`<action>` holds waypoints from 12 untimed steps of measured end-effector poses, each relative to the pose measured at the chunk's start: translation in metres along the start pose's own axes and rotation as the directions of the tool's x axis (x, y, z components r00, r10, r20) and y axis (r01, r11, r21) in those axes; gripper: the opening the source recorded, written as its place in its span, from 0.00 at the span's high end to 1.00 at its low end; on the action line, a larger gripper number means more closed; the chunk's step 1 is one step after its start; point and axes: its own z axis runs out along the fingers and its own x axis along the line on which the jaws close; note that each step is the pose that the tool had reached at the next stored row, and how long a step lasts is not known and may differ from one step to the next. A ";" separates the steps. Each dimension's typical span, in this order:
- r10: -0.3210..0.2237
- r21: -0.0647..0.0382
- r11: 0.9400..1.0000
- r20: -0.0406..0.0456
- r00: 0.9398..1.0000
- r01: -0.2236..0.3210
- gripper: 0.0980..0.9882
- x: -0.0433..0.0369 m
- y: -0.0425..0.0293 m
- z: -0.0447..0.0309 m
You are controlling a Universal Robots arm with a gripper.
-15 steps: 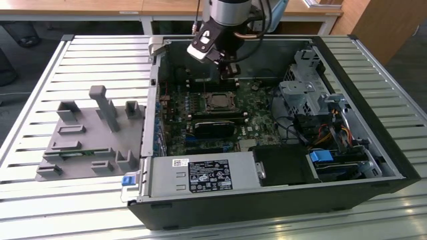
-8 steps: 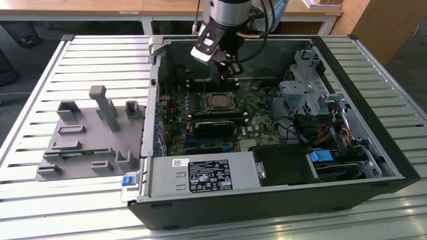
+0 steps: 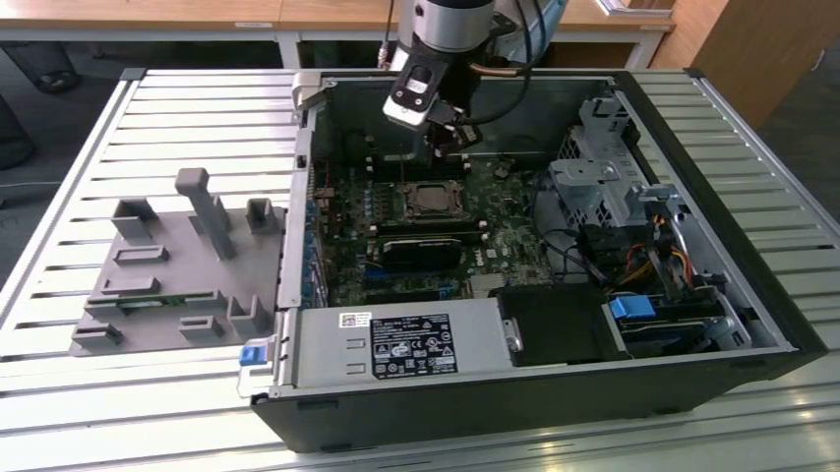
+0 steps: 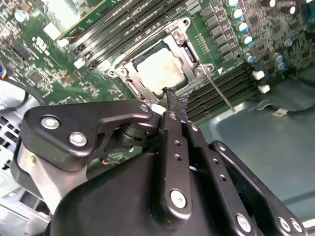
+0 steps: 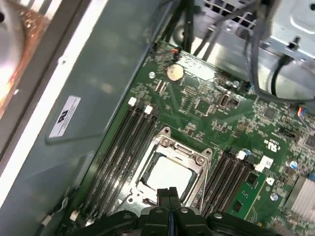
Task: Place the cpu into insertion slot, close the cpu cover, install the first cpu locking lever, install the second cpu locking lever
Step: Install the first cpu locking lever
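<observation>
Cpu (image 5: 167, 173) lies flat under the cover (image 5: 199, 160), at 6 o'clock from my gripper (image 3: 453, 143) in the exterior view. My fingers (image 4: 175, 101) are pressed together, empty, near its edge. Light, stiff, fragile, I judge: edges only.

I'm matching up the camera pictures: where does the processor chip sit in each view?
Exterior view: chip at the green board's middle.
Second wrist view: chip just past the pincer.
First wrist view: chip just past the pincer.
Shared landmark: silver frame around it.
</observation>
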 end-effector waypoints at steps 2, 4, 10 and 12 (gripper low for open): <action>-0.036 0.002 0.999 -0.001 0.999 0.036 0.99 0.0000 0.0000 0.0002; -0.072 0.003 0.997 -0.003 0.997 0.072 0.99 0.0000 0.0000 0.0004; -0.180 0.008 0.984 -0.007 0.984 0.180 0.99 0.0000 0.0000 0.0009; -0.215 0.009 0.977 -0.008 0.977 0.215 0.99 0.0000 0.0000 0.0011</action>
